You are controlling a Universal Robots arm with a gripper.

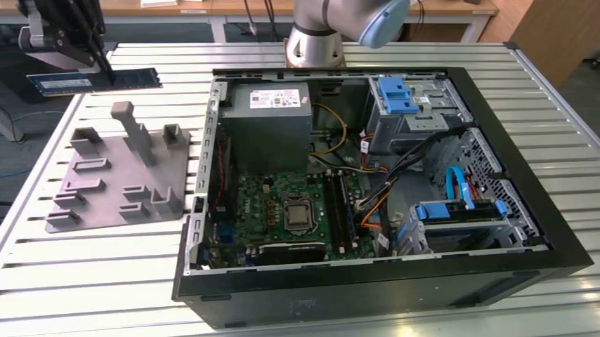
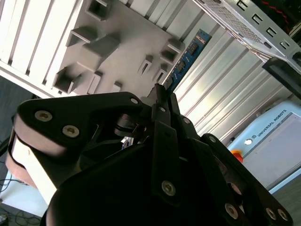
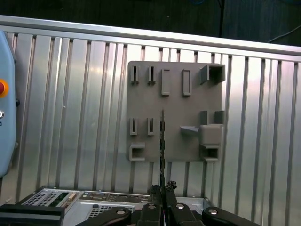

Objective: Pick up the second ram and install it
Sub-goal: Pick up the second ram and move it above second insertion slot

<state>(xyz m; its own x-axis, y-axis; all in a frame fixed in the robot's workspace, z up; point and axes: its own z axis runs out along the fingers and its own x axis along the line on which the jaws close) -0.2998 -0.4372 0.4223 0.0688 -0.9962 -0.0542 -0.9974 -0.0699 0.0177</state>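
Claw gripping second ram, raised near grey holder tray

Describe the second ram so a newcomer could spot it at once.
Start at the open computer case; the grey holder tray lies to the exterior view's left of it. Beyond the tray, the gripper grips the second ram, the one thin blue-green strip with black chips.

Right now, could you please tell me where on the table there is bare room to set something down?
Bare slats lie on the table at the exterior view's lower left, bordered by the grey holder tray and the computer case. The case's inside is crowded.
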